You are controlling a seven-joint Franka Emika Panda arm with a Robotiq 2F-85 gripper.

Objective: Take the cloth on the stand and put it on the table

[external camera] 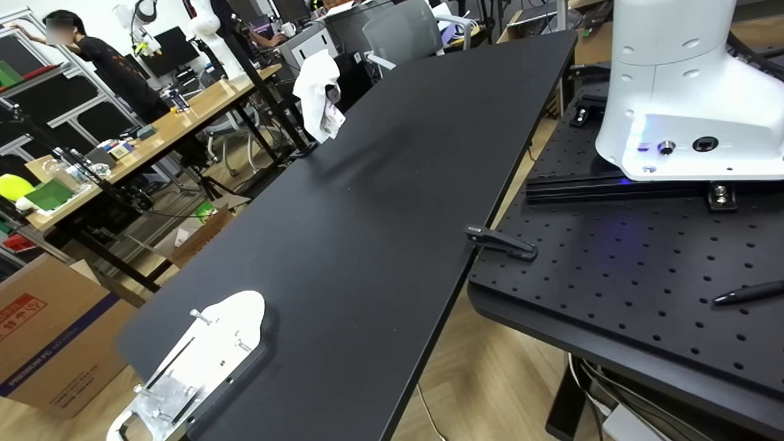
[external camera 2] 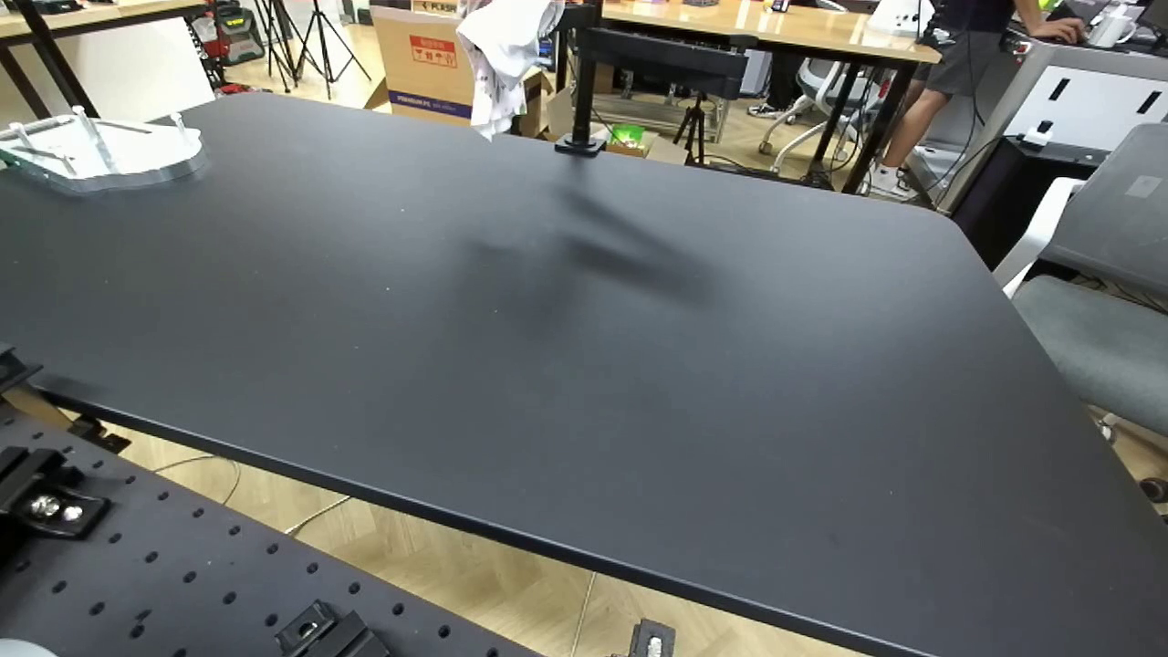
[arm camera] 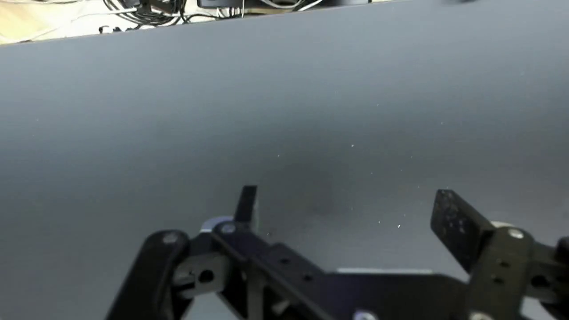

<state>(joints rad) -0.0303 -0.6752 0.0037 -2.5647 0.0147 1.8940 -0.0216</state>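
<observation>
The gripper [arm camera: 346,195] is spread wide over the counter [external camera 2: 639,383], nothing pinched, so basically nothing's been done yet from what can be seen: grab, lift-off and laying down are all left. The cloth [external camera 2: 506,50] is draped on the stand [external camera 2: 587,91] at the counter's far edge, long axis roughly upright, loose corner pointed down; whether the counter's touched can't be told.

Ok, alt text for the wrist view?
Open gripper, holding nothing, at the bottom of the frame above a dark tabletop. Past its edge, at the top left, are tangled cables and wood-coloured floor. The cloth is out of frame.
</observation>
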